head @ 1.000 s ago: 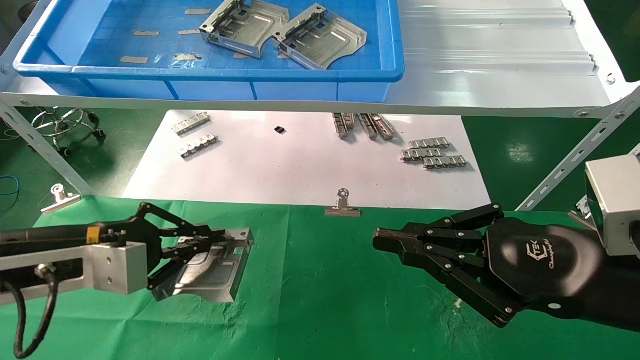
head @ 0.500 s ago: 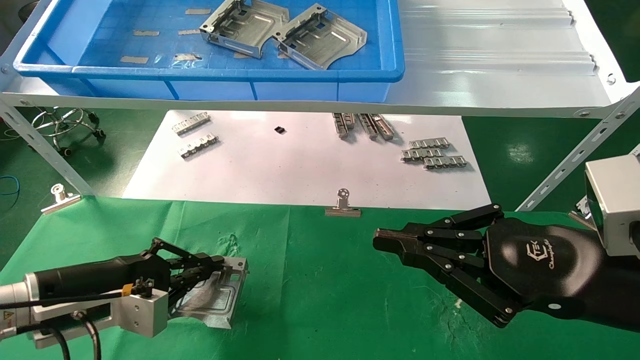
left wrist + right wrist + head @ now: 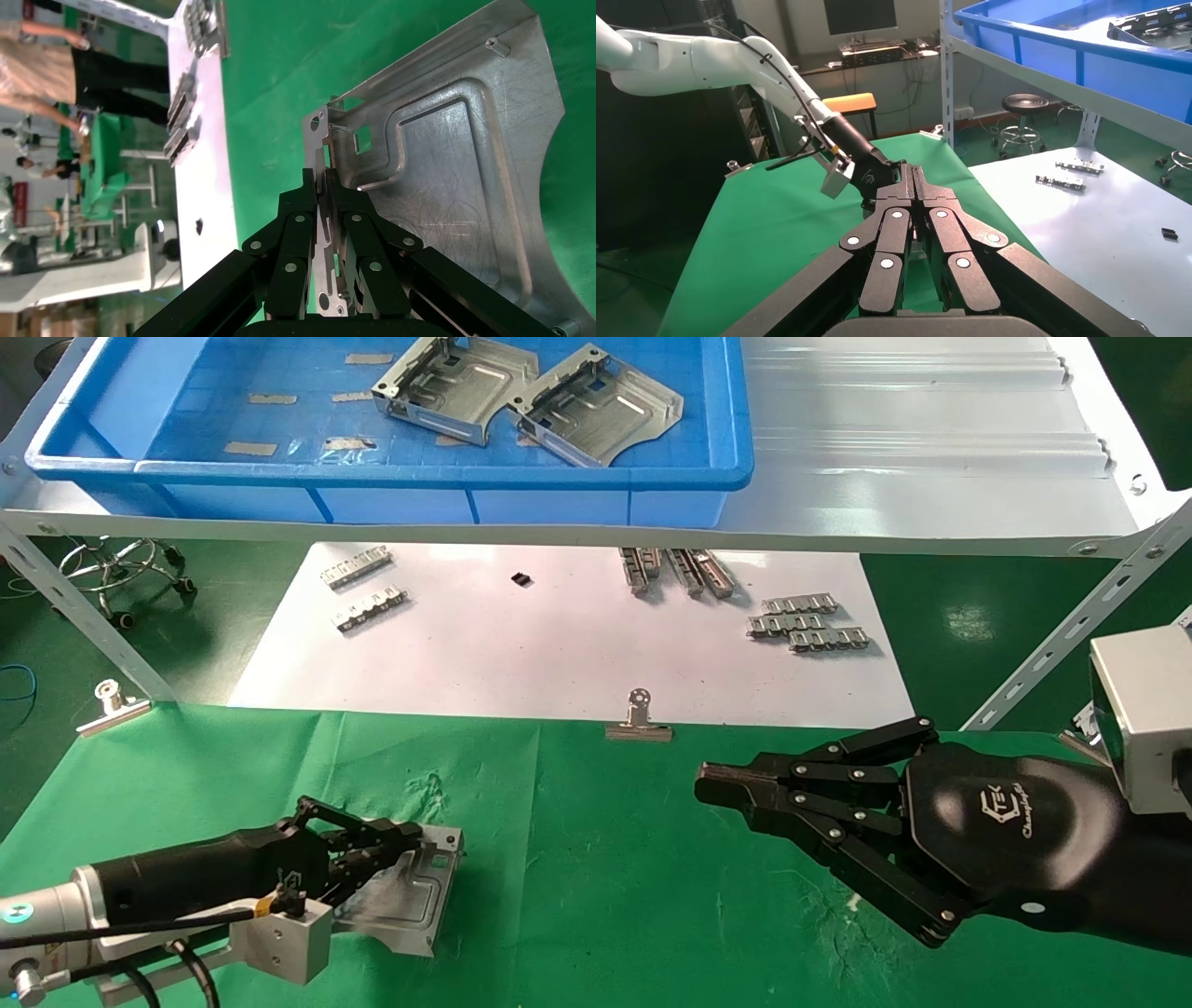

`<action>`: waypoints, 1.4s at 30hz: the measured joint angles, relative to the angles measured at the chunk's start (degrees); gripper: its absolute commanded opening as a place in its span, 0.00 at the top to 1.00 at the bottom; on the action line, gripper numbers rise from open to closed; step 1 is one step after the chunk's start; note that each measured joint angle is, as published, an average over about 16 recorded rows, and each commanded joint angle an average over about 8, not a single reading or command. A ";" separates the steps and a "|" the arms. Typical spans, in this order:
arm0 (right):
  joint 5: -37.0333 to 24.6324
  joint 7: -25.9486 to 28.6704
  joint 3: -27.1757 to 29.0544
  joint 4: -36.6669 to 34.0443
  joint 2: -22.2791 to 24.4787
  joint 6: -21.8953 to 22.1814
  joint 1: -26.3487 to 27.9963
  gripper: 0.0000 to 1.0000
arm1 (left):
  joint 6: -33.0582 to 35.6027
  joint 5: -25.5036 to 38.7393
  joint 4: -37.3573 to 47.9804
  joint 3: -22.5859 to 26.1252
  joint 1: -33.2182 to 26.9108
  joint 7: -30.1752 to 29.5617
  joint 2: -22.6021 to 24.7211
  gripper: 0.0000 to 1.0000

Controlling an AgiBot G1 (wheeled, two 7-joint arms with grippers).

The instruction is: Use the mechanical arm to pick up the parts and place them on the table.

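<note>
While the left end effector [image 3: 396,845] is held low over the green bench [image 3: 596,896], its fingers [image 3: 306,210] are clamped tight on the bent-up flange of one silver part [image 3: 410,896]. That plate is seen at the near left of the bench; whether it rests flat on the cloth or is held just clear cannot be told. From the left wrist view the embossed channel, a rectangular cutout and the curved edge of the part [image 3: 457,189] are shown, with the flange pinched between the fingertips.

The right end effector [image 3: 712,789] is parked over the near right of the bench, well apart from the held plate, fingers pressed together on nothing, as confirmed in the right wrist view [image 3: 912,172].

Two more parts [image 3: 526,395] are noted in the blue tray [image 3: 391,477] on the silver-grey shelf [image 3: 931,477], touching each other. Small toothed strips [image 3: 808,624] are scattered on the white sheet [image 3: 559,654] beneath the shelf. A binder clip [image 3: 639,719] is fixed at the cloth's far edge, another [image 3: 112,707] at the far left.
</note>
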 measured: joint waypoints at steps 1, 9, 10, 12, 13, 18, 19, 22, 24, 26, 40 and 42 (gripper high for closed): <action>0.00 0.00 0.00 0.00 0.00 0.00 0.00 1.00 | -0.38 0.13 0.02 -0.03 0.16 0.18 0.11 0.00; 0.00 0.00 0.00 0.00 0.00 0.00 0.00 1.00 | -2.54 0.90 0.06 -0.20 1.09 0.78 0.59 0.00; 0.00 0.00 0.00 0.00 0.00 0.00 0.00 1.00 | -2.61 0.91 0.05 -0.22 1.13 0.79 0.56 0.00; 0.00 0.00 0.00 0.00 0.00 0.00 0.00 1.00 | -2.55 0.80 0.00 -0.29 1.17 0.68 0.40 0.00; 0.00 0.00 0.00 0.00 0.00 0.00 0.00 1.00 | -2.43 0.68 -0.03 -0.32 1.17 0.57 0.27 0.00; 0.00 0.00 0.00 0.00 0.00 0.00 0.00 1.00 | -0.52 -0.96 -0.23 -0.55 0.81 -1.27 -0.84 0.00; 0.00 0.00 0.00 0.00 0.00 0.00 0.00 1.00 | 0.14 -1.58 -0.26 -0.58 0.68 -2.13 -1.17 0.00; 0.00 0.00 0.00 0.00 0.00 0.00 0.00 1.00 | 2.77 -3.94 -0.37 -0.53 -0.03 -6.11 -2.32 0.00; 0.00 0.00 0.00 0.00 0.00 0.00 0.00 1.00 | 4.89 -5.83 -0.40 -0.35 -0.75 -9.96 -3.16 0.00; 0.00 0.00 0.00 0.00 0.00 0.00 0.00 0.90 | 6.84 -7.55 -0.45 -0.28 -1.33 -13.34 -3.89 0.00; 0.00 0.00 0.00 0.00 0.00 0.00 0.00 0.00 | 15.97 -15.25 -0.06 -1.18 -4.02 -29.84 -5.44 0.00; 0.00 0.00 0.00 0.00 0.00 0.00 0.00 0.00 | 16.73 -15.85 0.06 -1.53 -4.21 -30.86 -5.29 0.00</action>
